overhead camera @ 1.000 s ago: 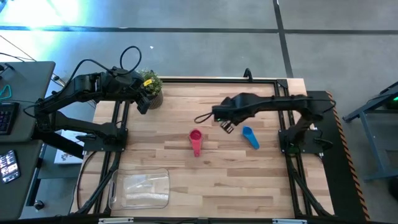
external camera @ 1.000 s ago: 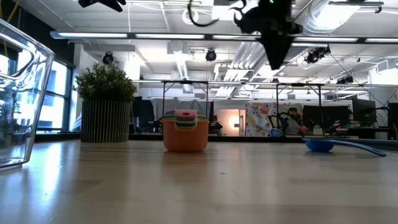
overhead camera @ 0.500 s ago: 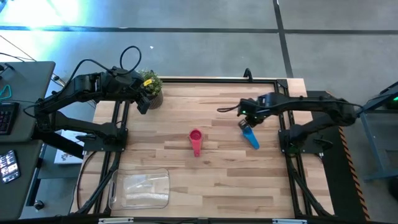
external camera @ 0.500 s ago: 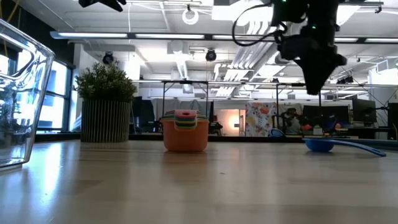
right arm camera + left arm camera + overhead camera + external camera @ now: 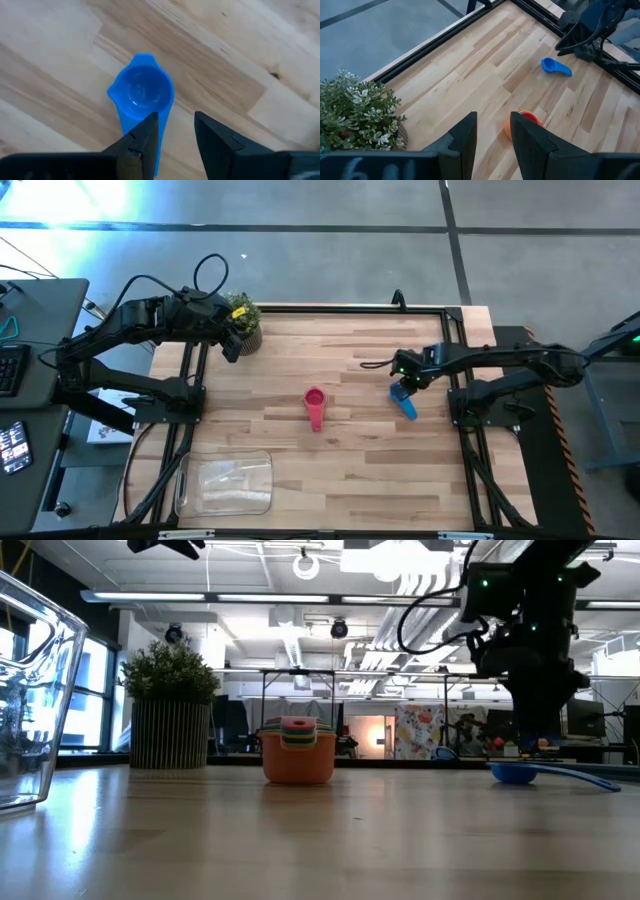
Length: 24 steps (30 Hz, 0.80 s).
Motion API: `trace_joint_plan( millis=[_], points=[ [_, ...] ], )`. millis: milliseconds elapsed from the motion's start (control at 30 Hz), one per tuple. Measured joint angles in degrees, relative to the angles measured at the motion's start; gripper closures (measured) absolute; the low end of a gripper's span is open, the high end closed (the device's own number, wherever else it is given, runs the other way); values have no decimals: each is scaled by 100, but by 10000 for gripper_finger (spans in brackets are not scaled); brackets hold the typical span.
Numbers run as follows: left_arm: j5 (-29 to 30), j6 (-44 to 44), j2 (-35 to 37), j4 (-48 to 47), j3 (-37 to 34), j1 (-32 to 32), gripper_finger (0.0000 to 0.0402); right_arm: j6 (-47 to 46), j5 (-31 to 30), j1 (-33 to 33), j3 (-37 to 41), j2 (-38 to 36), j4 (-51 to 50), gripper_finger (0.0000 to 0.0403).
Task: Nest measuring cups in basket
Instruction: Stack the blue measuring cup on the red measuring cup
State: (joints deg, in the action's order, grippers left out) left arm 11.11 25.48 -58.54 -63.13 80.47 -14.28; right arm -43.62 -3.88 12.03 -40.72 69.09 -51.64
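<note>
We hang our right end effector [image 5: 172, 137] over the blue cup [image 5: 142, 92] on the bench [image 5: 350, 450] — fingers apart, nothing held — and an off-centre drop could nudge it away.

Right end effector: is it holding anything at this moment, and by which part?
Nothing is held. The right end effector hovers open above the blue cup, fingers over its handle, not closed on it. The left end effector is empty too.

Nested cup stack [image 5: 315, 399], orange outermost, red innermost, upright mid-table. Lone blue cup [image 5: 403, 401] upright to its right. Clear basket [image 5: 224, 484] near-left, empty.
</note>
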Motion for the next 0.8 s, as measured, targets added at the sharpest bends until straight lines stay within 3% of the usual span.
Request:
trace_joint_plan(
  millis=[500, 800],
  points=[
    [164, 98, -59, -2, 0, 0, 296, -20, -113, 48, 646, 258, 1048, 285],
    [168, 96, -74, -2, 0, 0, 296, -77, -105, 48, 679, 602, 1143, 294]
  ],
)
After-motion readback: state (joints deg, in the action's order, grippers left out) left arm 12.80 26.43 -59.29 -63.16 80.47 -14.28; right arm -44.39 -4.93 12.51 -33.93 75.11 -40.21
